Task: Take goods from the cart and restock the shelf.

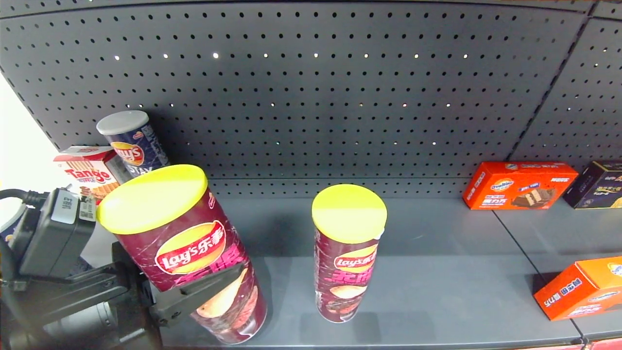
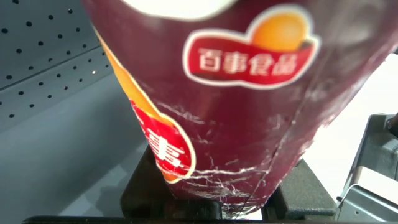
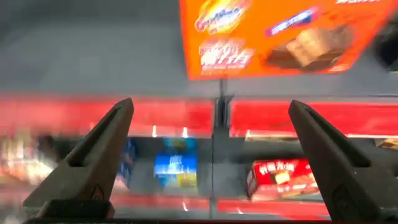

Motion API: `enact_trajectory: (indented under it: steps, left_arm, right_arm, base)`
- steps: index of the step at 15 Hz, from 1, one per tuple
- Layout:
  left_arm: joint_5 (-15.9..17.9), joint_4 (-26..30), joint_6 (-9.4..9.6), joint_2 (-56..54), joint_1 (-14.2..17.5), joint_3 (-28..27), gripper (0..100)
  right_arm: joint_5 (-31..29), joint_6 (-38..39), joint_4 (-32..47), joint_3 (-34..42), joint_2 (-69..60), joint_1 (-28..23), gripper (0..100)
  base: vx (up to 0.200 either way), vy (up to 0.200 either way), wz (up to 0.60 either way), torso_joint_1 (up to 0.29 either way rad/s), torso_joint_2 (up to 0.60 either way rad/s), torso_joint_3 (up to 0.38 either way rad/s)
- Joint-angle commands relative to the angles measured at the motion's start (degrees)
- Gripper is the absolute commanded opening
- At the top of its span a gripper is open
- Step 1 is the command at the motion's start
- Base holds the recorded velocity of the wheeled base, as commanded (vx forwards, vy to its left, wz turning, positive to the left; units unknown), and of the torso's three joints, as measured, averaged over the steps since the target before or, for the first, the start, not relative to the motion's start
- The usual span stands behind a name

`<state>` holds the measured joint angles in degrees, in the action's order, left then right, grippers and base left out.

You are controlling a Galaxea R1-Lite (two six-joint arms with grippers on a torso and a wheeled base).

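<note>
Left gripper (image 1: 194, 291): we see it at the shelf's front left corner, its fingers pinching the held can low on the body. One dark finger (image 1: 204, 290) crosses the can's front.
Held can (image 1: 189, 253): maroon with a yellow lid, tilted so the top leans toward the shelf's left end. Its base is at the front edge of the shelf (image 1: 437, 272); we cannot tell whether it rests there. In the left wrist view its creased wall (image 2: 249, 93) rises from between the jaws.
Second can (image 1: 347, 257): same kind, upright, mid-shelf toward the front, well apart from the held can.
Right gripper (image 3: 211, 162): its fingers (image 3: 93, 162) are spread wide with nothing between them. We see an orange box (image 3: 273, 37) lying beyond it.
Blue can (image 1: 136, 146): grey lid, at the back left against the pegboard (image 1: 311, 97).
Wafer box (image 1: 87, 172): just beside the blue can, at the shelf's left end.
Back right: an orange carton (image 1: 517, 185) near the pegboard, with a dark box (image 1: 600, 184) beside it.
Front right: another orange carton, the front carton (image 1: 580, 289), near the front edge.
</note>
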<state>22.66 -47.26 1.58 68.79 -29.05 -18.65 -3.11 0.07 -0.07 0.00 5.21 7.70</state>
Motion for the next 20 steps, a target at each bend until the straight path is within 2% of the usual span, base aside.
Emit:
enact_trajectory:
  steps: [1, 11, 12, 15, 20]
  left_arm:
    - [0.2, 0.0, -0.09, 0.1, -0.1, 0.0, 0]
    - [-0.3, -0.1, -0.35, -0.1, 0.0, -1.8, 0]
    - [-0.9, 0.0, -1.85, 0.0, 0.0, -2.5, 0]
    - [-3.6, 0.0, -1.67, 2.4, 0.9, -3.8, 0]
    - [-2.8, 0.2, -0.79, 8.3, 0.8, -9.2, 0]
  right_arm:
    - [0.6, -0.6, 0.2, -0.1, 0.3, 0.0, 100]
    - [0.7, -0.6, 0.2, -0.1, 0.3, 0.0, 100]
    - [0.7, -0.6, 0.2, -0.1, 0.3, 0.0, 100]
    - [0.7, -0.6, 0.2, -0.1, 0.3, 0.0, 100]
    - [0.7, -0.6, 0.2, -0.1, 0.3, 0.0, 100]
  base:
    - [0.0, 0.0, 0.0, 0.0, 0.0, 0.0]
    - [0.0, 0.0, 0.0, 0.0, 0.0, 0.0]
    - [0.0, 0.0, 0.0, 0.0, 0.0, 0.0]
    - [0.0, 0.0, 0.0, 0.0, 0.0, 0.0]
    - [0.0, 0.0, 0.0, 0.0, 0.0, 0.0]
